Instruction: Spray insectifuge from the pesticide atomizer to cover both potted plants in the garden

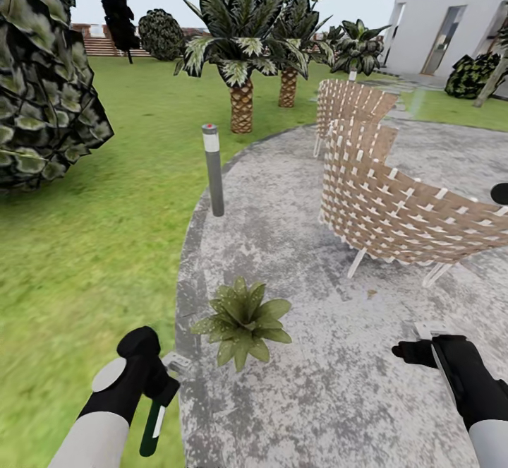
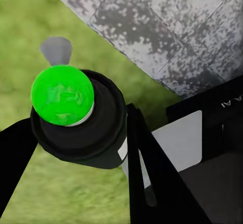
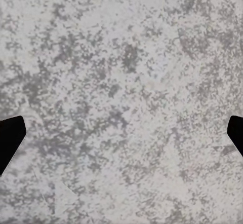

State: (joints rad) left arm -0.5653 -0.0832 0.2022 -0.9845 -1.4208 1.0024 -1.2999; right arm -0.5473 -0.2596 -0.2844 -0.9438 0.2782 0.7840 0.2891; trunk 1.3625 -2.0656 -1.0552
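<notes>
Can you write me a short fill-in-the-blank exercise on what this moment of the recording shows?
1. The left claw is shut on the ____.
2. The potted plant sits on the grey paved ____, near its edge with the lawn.
3. The right claw is ____ and holds nothing.
4. The grey bollard light stands at the paving's edge, beyond the plant, and has a ____ top.

Missing words: pesticide atomizer; patio; open; red
</notes>
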